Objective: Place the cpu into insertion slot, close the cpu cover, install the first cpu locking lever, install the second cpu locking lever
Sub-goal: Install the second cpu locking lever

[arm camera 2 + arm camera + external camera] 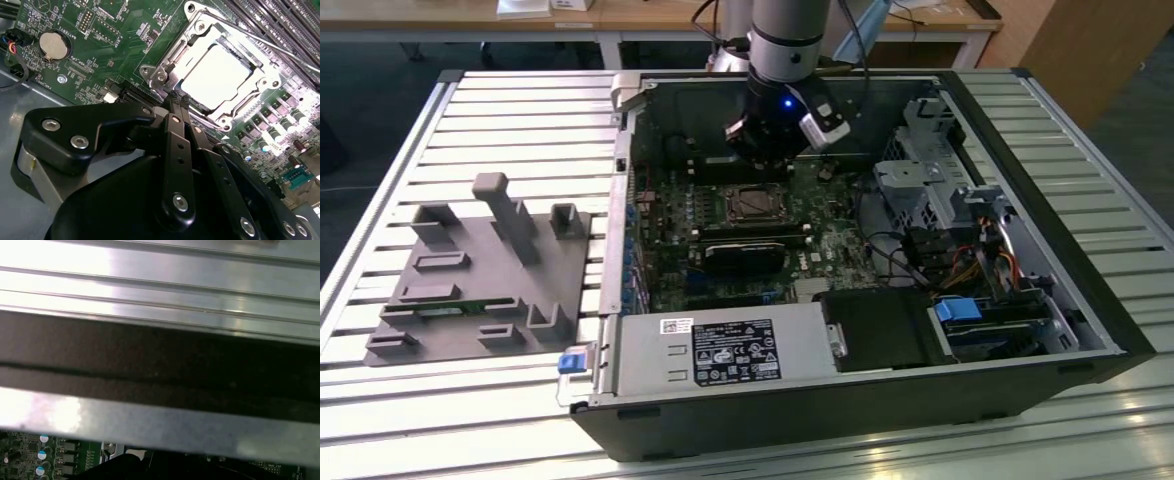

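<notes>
- Hovering in the exterior view, the gripper point(763, 160) hangs just above the insertion slot point(754, 204), in the far half of the open computer case point(1067, 250).
- Second wrist view: the fingers point(172, 130) are pressed together with nothing visible between them. Their tips are at the edge of the cpu cover point(167, 60), and the cpu point(220, 75) is seated beneath it.
- First wrist view: the case's metal rim point(160, 430) crosses the picture.
- Risk: the tips could slip and scrape the motherboard point(100, 45).

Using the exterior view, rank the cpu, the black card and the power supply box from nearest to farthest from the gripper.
1. cpu: right by the gripper, just in front of it.
2. black card: next forward, past the cpu.
3. power supply box: farthest, at the front, closest to the camera.
</notes>
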Tool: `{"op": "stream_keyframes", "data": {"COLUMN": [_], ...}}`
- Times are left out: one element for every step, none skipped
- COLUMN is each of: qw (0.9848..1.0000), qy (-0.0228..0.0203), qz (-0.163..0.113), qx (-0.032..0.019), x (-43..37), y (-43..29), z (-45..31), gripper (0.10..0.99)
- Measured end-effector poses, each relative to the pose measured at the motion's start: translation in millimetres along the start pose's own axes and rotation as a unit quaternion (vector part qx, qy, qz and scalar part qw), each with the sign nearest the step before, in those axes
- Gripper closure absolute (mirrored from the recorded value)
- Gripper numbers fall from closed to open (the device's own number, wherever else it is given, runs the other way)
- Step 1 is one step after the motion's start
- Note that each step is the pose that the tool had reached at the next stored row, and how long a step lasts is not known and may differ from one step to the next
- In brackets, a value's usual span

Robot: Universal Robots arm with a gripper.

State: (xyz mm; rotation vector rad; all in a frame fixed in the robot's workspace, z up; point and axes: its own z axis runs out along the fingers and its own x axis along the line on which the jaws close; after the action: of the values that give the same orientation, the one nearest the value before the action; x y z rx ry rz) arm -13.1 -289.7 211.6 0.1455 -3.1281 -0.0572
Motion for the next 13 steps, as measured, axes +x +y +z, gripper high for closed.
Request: {"op": "stream_keyframes", "data": {"qw": [1.0000, 1.0000, 1.0000, 1.0000, 1.0000, 1.0000, 1.0000, 1.0000, 1.0000, 1.0000, 1.0000, 1.0000, 1.0000], "qy": [0.0000, 0.0000, 0.0000, 0.0000, 0.0000, 0.0000, 0.0000, 0.0000, 0.0000, 0.0000, 0.0000, 0.0001, 0.0000], "qz": [0.000, 0.000, 0.000, 0.000, 0.000, 0.000, 0.000, 0.000, 0.000, 0.000, 0.000, 0.000, 0.000], "qx": [0.0000, 0.0000, 0.0000, 0.0000, 0.0000, 0.0000, 0.0000, 0.0000, 0.0000, 0.0000, -0.0001, 0.0001, 0.0000], "x": [0.0, 0.1, 0.1, 0.2, 0.3, 0.3, 0.4, 0.5, 0.6, 0.6, 0.7, 0.8, 0.8], "y": [-0.4, -0.8, -1.3, -1.9, -2.7, -3.4, -4.2, -5.2, -6.0, -6.8, -7.4, -7.5, -7.5], "z": [0.0, 0.0, 0.0, -0.1, -0.1, -0.1, -0.2, -0.2, -0.2, -0.2, -0.3, -0.6, -1.2], "gripper": [0.969, 0.969, 0.969, 0.969, 0.969, 0.969, 0.969, 0.969, 0.969, 0.969, 0.969, 0.969, 0.969]}}
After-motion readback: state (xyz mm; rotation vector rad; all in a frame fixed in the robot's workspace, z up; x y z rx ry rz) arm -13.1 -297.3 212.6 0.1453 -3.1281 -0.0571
